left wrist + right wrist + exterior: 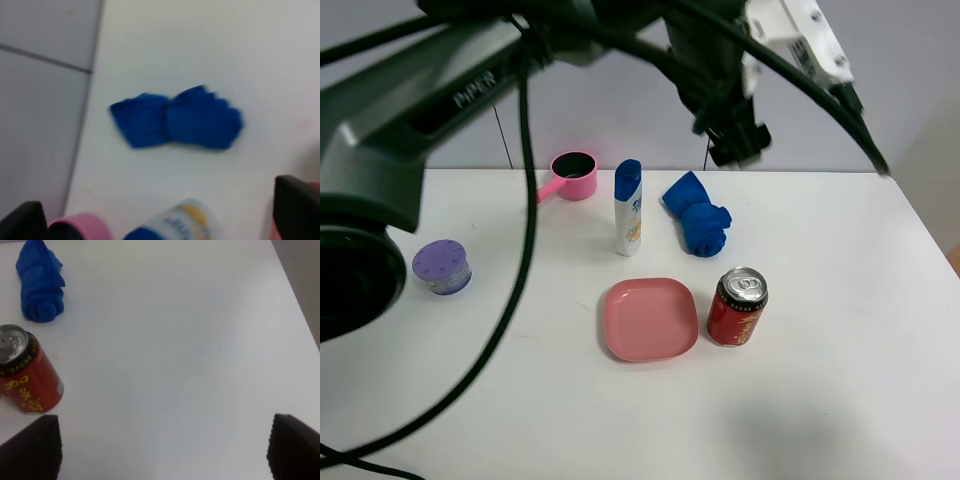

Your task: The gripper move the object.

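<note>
On the bench (840,400), the red can (737,306) stands beside a pink plate (650,319); blue cloth (698,226) behind; both claws (160,220) (162,447) spread apart.

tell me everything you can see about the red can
The red can is a small drink can that looks like metal, with a silver top and pull tab that looks unopened, a dark band under the rim and gold characters on its side. It stands upright on the white table, just right of the pink plate and in front of the blue cloth. Nothing grips it; whether it touches the plate is unclear.
</note>
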Available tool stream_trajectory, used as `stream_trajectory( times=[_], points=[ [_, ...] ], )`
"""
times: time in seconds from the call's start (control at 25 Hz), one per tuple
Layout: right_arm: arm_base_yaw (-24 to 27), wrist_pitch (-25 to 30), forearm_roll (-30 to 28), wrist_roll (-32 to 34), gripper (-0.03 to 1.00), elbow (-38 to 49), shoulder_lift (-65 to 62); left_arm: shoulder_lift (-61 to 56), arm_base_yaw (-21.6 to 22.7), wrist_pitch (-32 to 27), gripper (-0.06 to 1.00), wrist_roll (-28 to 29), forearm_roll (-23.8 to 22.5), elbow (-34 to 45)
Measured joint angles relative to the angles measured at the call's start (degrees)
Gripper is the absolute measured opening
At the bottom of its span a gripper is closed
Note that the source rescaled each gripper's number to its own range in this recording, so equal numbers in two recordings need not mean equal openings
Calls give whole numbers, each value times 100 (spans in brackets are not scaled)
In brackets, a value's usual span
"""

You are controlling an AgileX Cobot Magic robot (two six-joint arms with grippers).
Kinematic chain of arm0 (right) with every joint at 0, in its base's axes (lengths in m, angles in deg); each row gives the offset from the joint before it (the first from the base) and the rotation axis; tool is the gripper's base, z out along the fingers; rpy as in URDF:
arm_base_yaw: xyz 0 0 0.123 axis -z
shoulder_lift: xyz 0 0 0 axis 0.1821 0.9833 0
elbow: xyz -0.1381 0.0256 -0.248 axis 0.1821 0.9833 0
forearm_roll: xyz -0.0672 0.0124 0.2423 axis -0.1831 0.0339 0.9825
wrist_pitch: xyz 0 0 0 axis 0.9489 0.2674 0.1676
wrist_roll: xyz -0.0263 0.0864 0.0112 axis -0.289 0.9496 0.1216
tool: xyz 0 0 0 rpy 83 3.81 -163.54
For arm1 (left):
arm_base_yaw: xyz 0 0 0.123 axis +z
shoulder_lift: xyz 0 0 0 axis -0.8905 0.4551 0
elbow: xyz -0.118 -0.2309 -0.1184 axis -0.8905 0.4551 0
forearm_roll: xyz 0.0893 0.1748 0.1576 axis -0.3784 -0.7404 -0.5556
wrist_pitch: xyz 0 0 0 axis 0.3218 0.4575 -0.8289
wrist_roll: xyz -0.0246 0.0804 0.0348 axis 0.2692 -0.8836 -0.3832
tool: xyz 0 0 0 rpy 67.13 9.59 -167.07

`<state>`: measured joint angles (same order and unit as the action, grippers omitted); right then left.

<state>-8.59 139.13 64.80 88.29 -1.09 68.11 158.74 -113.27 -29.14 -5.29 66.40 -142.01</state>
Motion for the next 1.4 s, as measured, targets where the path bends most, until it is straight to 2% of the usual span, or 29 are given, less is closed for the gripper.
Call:
stream_trajectory(
  times=[0.28, 0.48, 0.76, 0.92, 1.08, 1.28, 1.4],
  points=[
    [0, 0, 0, 0, 100, 0, 0, -892, 1423, -3, 100, 75, -138, 0],
    [0, 0, 0, 0, 100, 0, 0, -1537, 2497, -7, 100, -121, -98, 0],
    [0, 0, 0, 0, 100, 0, 0, -2827, 3707, -7, 100, -267, 790, 138],
    [0, 0, 0, 0, 100, 0, 0, -3880, 4149, -7, 100, -470, 914, 920],
    [0, 0, 0, 0, 100, 0, 0, -5043, 4504, -7, 100, -629, 836, 2262],
    [0, 0, 0, 0, 100, 0, 0, -6545, 4613, -23, 100, -683, 714, 3976],
    [0, 0, 0, 0, 100, 0, 0, -7371, 4613, -39, 100, -327, 652, 4632]
  ],
)
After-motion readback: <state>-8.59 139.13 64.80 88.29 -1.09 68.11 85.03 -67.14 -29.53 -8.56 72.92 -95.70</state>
